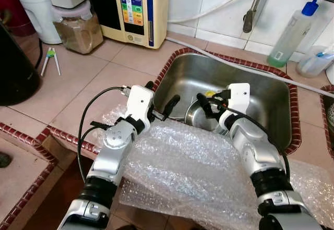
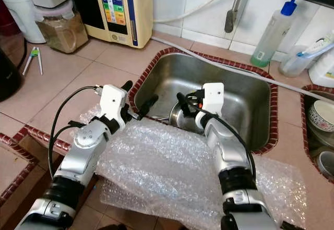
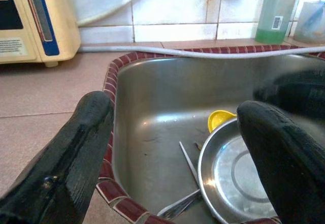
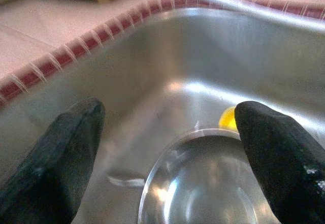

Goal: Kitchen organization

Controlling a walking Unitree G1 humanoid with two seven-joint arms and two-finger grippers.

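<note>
A stainless steel sink (image 1: 271,92) is set into the tiled counter. In it lies a shallow steel bowl (image 1: 195,116), with a small yellow piece (image 3: 221,118) behind it and some cutlery (image 3: 185,203) beside it. My left gripper (image 1: 163,95) hovers open at the sink's left rim, its fingers (image 3: 76,148) wide apart and holding nothing. My right gripper (image 1: 211,103) is open just above the steel bowl (image 4: 203,183), inside the sink, with nothing between its fingers.
A sheet of bubble wrap (image 1: 182,172) covers the counter's front edge under both arms. A cream water machine (image 1: 135,8), a jar (image 1: 78,32) and a black appliance (image 1: 15,68) stand to the left. A green soap bottle (image 1: 289,32) is behind the sink, and patterned bowls (image 2: 321,118) are to the right.
</note>
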